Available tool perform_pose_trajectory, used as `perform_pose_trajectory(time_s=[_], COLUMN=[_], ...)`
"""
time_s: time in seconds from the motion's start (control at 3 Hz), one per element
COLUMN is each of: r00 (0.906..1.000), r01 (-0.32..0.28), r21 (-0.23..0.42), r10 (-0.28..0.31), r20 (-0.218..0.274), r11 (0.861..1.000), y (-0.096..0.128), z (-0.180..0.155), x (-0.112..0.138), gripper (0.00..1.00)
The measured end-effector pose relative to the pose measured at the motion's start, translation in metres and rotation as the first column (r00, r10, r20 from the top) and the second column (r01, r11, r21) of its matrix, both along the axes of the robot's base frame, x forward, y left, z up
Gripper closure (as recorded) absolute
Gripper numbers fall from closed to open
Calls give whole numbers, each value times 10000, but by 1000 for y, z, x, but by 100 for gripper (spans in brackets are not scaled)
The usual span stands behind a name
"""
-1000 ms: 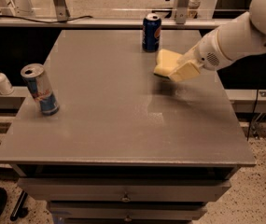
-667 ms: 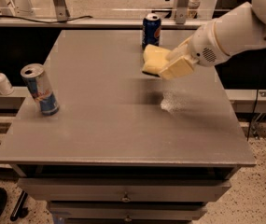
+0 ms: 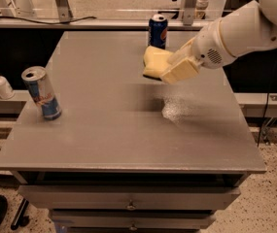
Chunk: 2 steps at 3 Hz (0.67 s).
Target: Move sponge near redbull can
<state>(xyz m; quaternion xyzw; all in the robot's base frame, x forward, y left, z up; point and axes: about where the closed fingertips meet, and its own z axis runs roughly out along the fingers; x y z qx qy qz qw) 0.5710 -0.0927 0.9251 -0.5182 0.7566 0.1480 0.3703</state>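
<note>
Blocky tool (image 3: pixel 171 68) over grey table (image 3: pixel 104 125), gripping soft sponge (image 3: pixel 153 61)

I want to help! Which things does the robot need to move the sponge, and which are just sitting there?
For the job: sponge, held in the gripper over the table; redbull can at the left.
Just lying about: dark blue can at the back; white bottle beside the table.

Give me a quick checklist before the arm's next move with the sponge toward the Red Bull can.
1. Sponge clamped in gripper, over the table's far middle: ok.
2. Sponge lifted off table, shadow beneath: ok.
3. Red Bull can upright near the left edge: ok.
4. Tabletop between sponge and Red Bull can free of things: ok.
5. Sponge apart from the cola can behind it: cannot tell.
</note>
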Motion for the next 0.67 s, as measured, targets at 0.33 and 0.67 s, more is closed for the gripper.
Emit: perform_pose_trajectory(time_s=[0.33,0.67], r00=[9991,9887], r01=[-303,-1322], r21=[112,-49], r10=[300,1322], r20=[288,704], r11=[9995,9912], y=[3,34], z=[9,10], x=[1,-5], gripper=[100,100])
